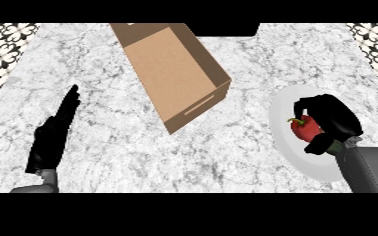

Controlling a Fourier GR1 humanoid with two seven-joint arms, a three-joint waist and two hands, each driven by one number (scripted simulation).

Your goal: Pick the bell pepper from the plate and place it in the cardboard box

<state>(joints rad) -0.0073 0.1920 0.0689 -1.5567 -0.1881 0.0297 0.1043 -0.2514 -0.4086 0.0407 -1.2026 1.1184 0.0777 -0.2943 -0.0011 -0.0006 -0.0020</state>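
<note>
At the right of the frame, the right hand (334, 120) had its fingers and thumb curled round the red bell pepper (305, 127), so that only a part of the pepper and its green stem showed between them. The pepper was over the white plate (289, 152), at the middle right of the frame. Whether it rested on the plate or was lifted a little, I could not tell from this view.

The cardboard box (166, 67) lay in the upper middle of the frame, open side up and turned diagonally, and nothing was inside it. It was well apart from the plate, with bare marble counter (244, 145) between them. The left hand (50, 132) was at the lower left, open with straight fingers, resting and touching nothing.

As for the progress, I judged the task to be in its early part. The grasp seemed made. The carrying toward the upper left, over the box wall nearest the plate, and the release inside were left to do.
</note>
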